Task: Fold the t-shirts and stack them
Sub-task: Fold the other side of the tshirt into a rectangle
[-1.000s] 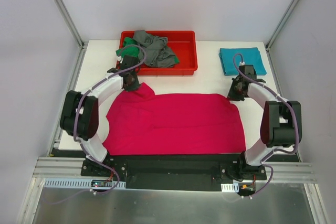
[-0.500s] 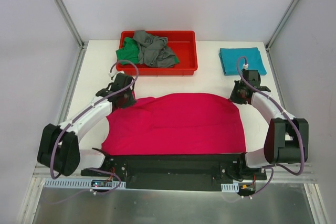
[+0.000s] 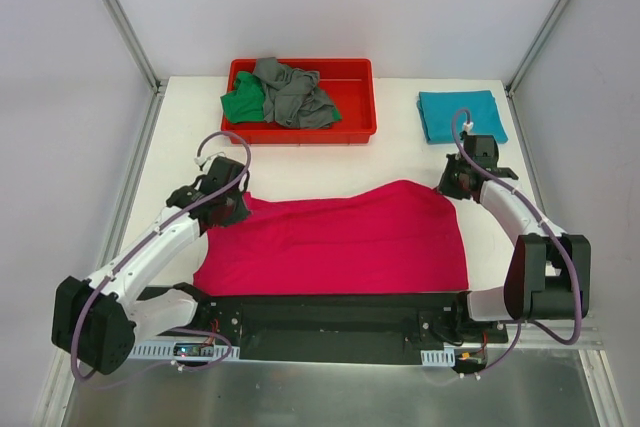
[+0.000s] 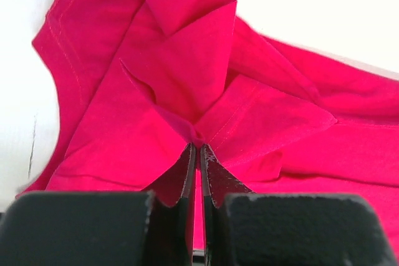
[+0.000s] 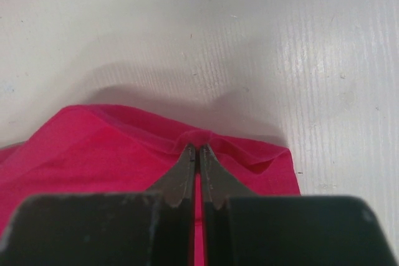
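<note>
A magenta-pink t-shirt [image 3: 340,242] lies spread across the near half of the table. My left gripper [image 3: 232,205] is shut on its far-left corner, and in the left wrist view the pinched fabric [image 4: 198,136] bunches into folds at the fingertips. My right gripper [image 3: 450,187] is shut on the shirt's far-right corner, where a small ridge of cloth [image 5: 202,136] rises between the tips. A folded teal t-shirt [image 3: 460,115] rests at the far right. A green t-shirt [image 3: 243,104] and a grey t-shirt [image 3: 293,95] lie crumpled in the red tray [image 3: 352,125].
The red tray stands at the back, left of centre. White tabletop [image 3: 390,159] shows between the tray and the pink shirt. The black base rail [image 3: 330,312] runs along the near edge, with frame posts at both far corners.
My left gripper has drawn the shirt's far-left corner toward the near side, so the far edge now slopes down to the left. The right gripper has barely moved.
</note>
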